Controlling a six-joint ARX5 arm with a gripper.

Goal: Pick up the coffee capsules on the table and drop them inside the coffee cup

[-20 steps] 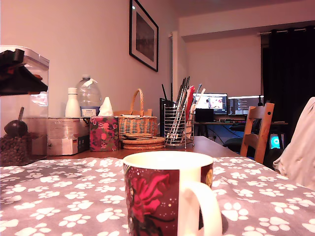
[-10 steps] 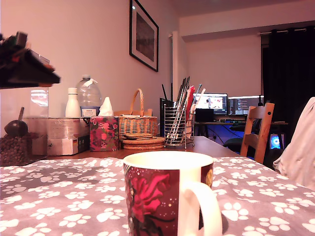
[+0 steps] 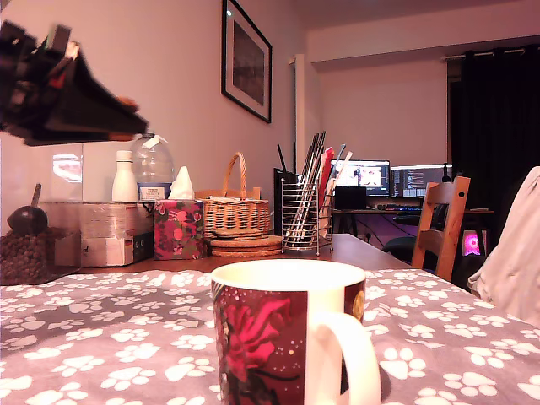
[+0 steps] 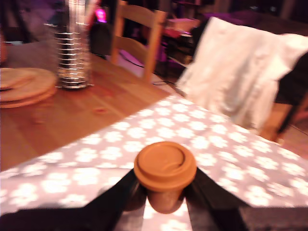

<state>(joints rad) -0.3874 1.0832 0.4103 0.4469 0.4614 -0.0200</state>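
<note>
Between the fingers — coffee capsule pinched, seen in both views, exterior shows coffee cup.

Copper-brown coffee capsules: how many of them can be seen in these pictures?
1. The copper-brown tapered coffee capsule is held between the black gripper's fingers, above the grey paw-print tablecloth. Others may lie outside both views.

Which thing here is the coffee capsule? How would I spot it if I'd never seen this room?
Start at the grey paw-print tablecloth in the wrist view, then find the black gripper above it. Clamped between its fingers is the coffee capsule, a copper-brown tapered pod with a wider flat rim. It is off the cloth, far smaller than the rose-patterned mug.
</note>
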